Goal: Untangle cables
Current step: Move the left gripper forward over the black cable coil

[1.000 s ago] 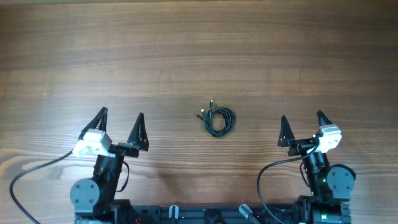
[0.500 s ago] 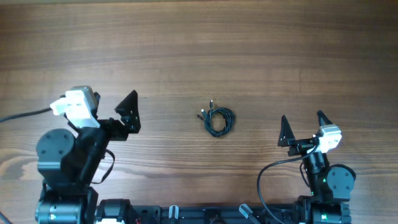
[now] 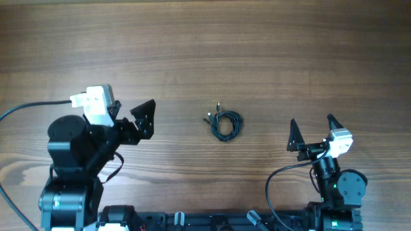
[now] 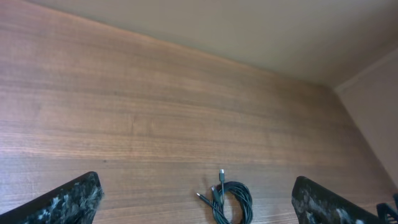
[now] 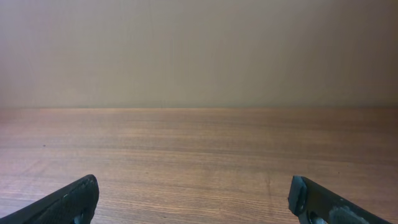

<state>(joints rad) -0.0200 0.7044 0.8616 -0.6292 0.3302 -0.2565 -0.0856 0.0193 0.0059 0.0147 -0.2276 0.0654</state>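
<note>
- Thin dark grey-black cables [image 3: 224, 124]: one small coiled bundle lying mid-worktop, between the two arms and well apart from both.
- Handling, my read: light, limp and not fragile. The loops probably slide on the smooth brown wood-grain worktop [image 3: 257, 51] and lie flat, so they are hard to pinch.
- Take hold at the small plug ends [image 3: 208, 118] poking out of the coil's upper left, or across the loop rim.
- Left gripper [image 4: 195, 182]: jaws wide, empty, facing the bundle.
- Right gripper [image 3: 311, 122]: jaws wide, empty.

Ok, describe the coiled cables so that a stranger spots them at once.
On the brown wooden table, look near the middle, between the left robot arm and the right robot arm. There lies a small coil of thin black cables, plug ends sticking out. It is about as thin as the arms' own cords.
</note>
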